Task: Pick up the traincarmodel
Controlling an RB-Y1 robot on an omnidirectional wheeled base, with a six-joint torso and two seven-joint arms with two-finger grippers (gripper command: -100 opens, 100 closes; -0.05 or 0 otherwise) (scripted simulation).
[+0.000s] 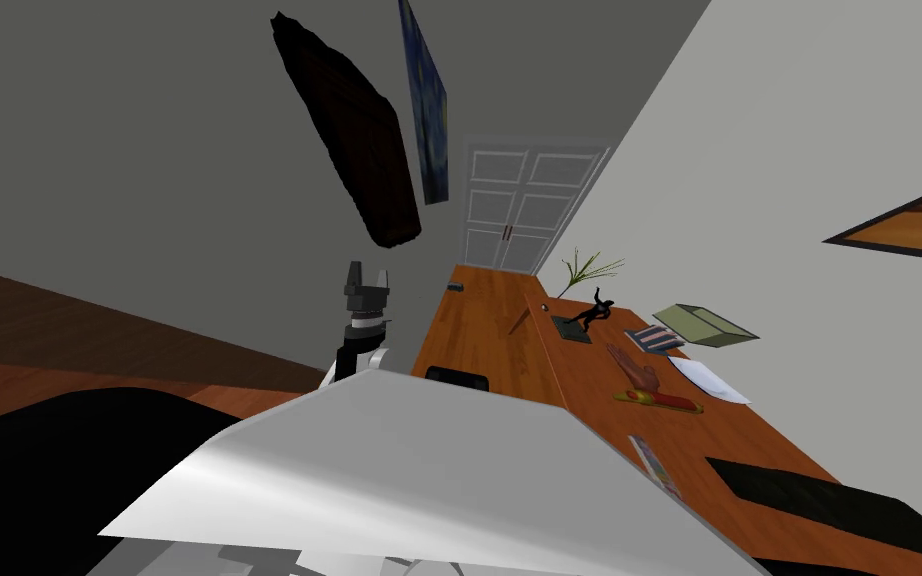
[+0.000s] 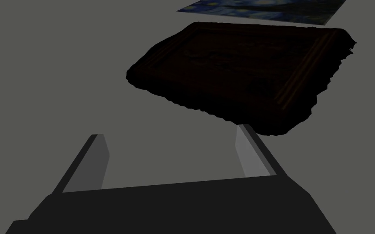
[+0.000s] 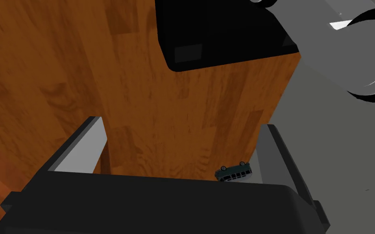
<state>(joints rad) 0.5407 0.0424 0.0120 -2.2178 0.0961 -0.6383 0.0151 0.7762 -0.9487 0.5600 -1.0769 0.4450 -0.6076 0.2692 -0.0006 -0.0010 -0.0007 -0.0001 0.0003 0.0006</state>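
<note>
Head view: left gripper [image 1: 367, 272] raised before the grey wall, beside the wooden tabletop [image 1: 494, 340].
Left wrist view: fingers [image 2: 91, 162] spread apart, holding nothing.
Right wrist view: right gripper [image 3: 181, 123] aimed at the tabletop, fingers wide apart, empty. Small green traincarmodel [image 3: 234, 172] at the tabletop's edge, between them, near one finger.
</note>
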